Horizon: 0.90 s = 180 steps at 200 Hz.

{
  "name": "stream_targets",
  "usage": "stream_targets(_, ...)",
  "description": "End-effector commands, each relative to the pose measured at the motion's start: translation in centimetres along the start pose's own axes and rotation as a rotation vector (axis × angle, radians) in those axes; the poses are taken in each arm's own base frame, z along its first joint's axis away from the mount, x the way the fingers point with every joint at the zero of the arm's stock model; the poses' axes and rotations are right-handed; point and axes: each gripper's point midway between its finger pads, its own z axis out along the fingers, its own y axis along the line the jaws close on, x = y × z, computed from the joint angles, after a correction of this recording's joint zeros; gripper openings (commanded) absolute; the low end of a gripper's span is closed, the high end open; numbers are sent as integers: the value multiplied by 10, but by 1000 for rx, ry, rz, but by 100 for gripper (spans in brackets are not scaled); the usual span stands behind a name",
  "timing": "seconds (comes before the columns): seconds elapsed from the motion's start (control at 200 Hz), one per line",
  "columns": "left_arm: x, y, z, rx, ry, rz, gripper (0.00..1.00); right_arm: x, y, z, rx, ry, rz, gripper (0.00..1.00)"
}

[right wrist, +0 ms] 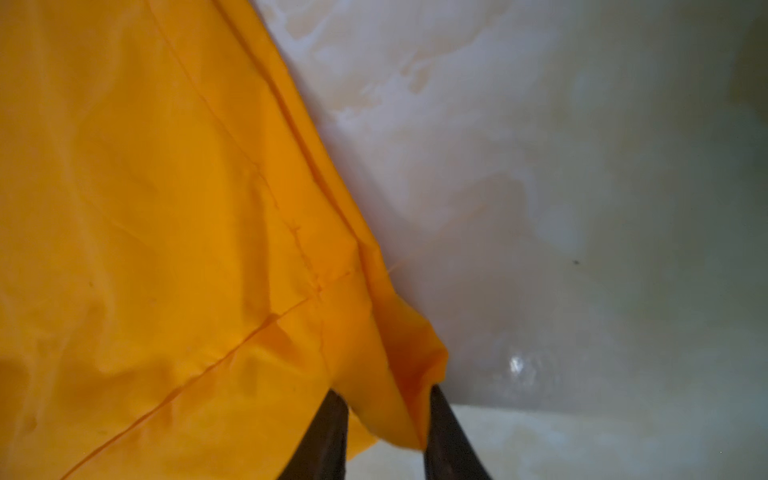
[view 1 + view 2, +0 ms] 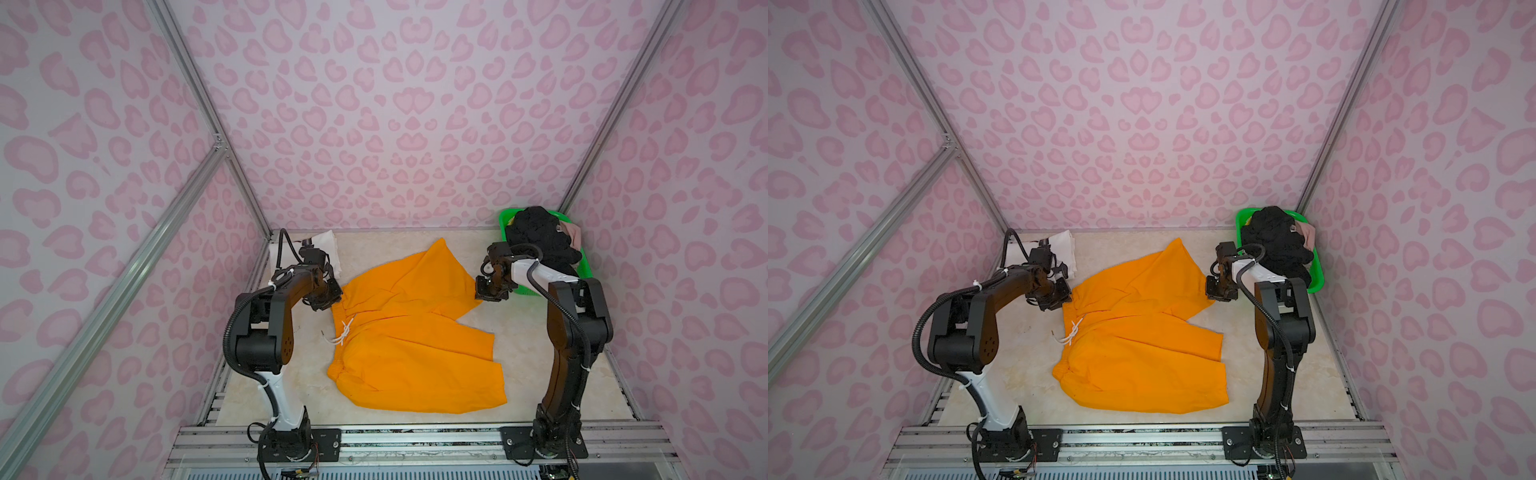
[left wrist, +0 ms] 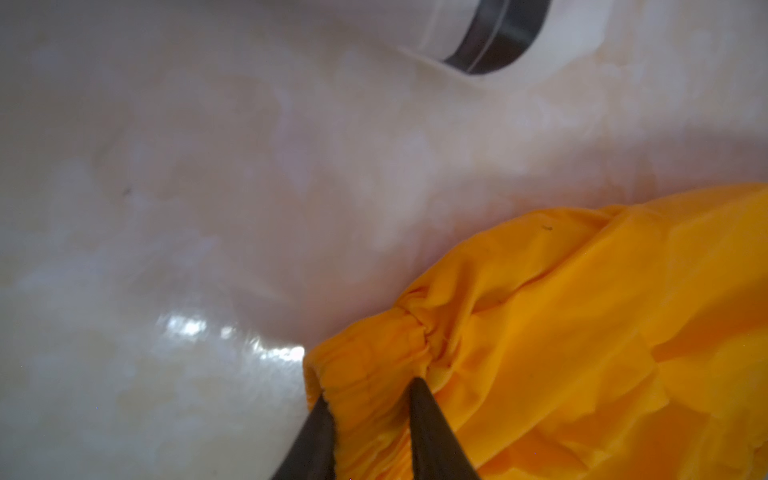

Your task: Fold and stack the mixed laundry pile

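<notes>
My left tool (image 3: 370, 395) is clamped on the orange shorts (image 2: 407, 345) at the waistband (image 3: 374, 361), my right tool (image 1: 386, 392) on a leg hem (image 1: 415, 365), probably to stretch them flat for folding.

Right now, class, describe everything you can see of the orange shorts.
The orange shorts are bright, thin, smooth-looking cloth, lying rumpled and mostly spread on the pale table. The gathered elastic waistband lies toward the left arm, with a white drawstring tied at it; the two legs run toward the right arm. The left gripper pinches a waistband corner, the right gripper a leg hem corner.
</notes>
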Motion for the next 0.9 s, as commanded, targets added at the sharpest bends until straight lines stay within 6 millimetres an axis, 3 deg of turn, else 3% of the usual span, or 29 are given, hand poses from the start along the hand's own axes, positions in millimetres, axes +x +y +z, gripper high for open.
stream_targets(0.0, -14, -18, 8, 73, 5, 41, 10, 14, -7, -1, 38, 36, -18, 15)
stream_targets(0.06, -21, -26, 13, 92, 9, 45, 3, 16, -13, -6, 64, 28, -26, 8)
stream_targets(0.13, -30, -34, 16, 112, 10, 49, 3, 15, -17, -10, 95, 18, -46, 5)
stream_targets(0.265, -62, -60, -8, 172, -75, 75, 3, 2, -20, -21, 132, -12, -82, 5)
stream_targets(0.43, -81, -71, -54, 178, -191, 113, 3, -24, -21, -53, 177, -155, -118, 3)
stream_targets(0.475, -83, -72, -64, 180, -220, 128, 3, -30, -19, -60, 178, -188, -132, 8)
stream_targets(0.555, -83, -72, -73, 176, -229, 149, 3, -29, -17, -68, 183, -147, -152, 34)
stream_targets(0.705, -80, -68, -69, 153, -202, 157, 3, 8, -6, -93, 170, -53, -165, 49)
stream_targets(0.8, -78, -67, -64, 157, -193, 154, 3, 52, 5, -101, 75, -21, -126, 52)
stream_targets(0.895, -76, -68, -59, 164, -179, 153, 3, 98, 17, -97, -62, 24, -63, 50)
